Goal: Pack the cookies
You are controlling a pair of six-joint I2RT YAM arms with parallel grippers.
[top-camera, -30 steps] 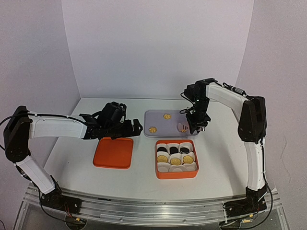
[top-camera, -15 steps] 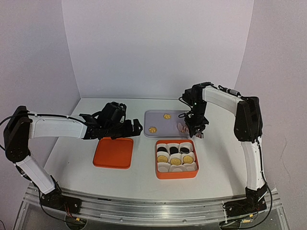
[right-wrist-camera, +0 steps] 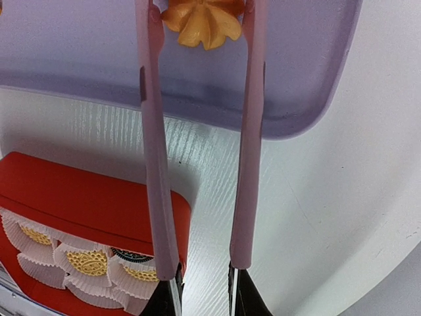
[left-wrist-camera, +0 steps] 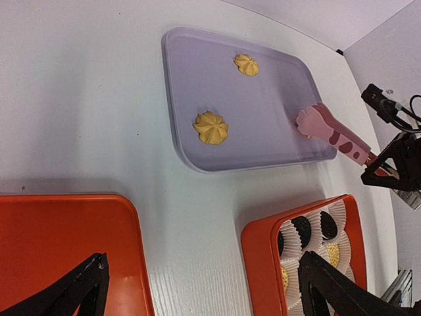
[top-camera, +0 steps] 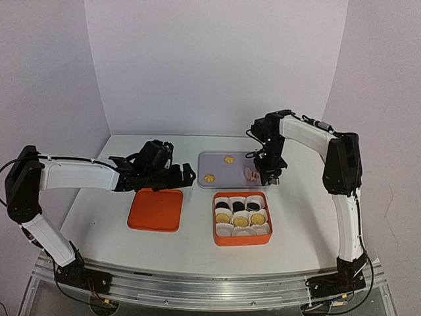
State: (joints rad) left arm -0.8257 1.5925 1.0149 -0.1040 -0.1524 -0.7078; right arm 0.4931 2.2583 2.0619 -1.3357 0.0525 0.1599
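Right arm (top-camera: 304, 131) elbow-high over purple tray (top-camera: 217, 165), fingers (right-wrist-camera: 248, 300) tight on pink tongs (left-wrist-camera: 332, 131); left fingers (left-wrist-camera: 74, 289) wide apart over orange tray (top-camera: 154, 210).

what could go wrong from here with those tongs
1. The right claw holds the pink tongs with a flower cookie between their arms, but the wrist view cuts off the tips; a shallow pinch could drop it.
2. The orange box holds pleated paper cups; a low pass might snag them.

Robotics lab: white backdrop booth (top-camera: 217, 66), arms (top-camera: 72, 174) bolted to a metal rail (top-camera: 197, 284).
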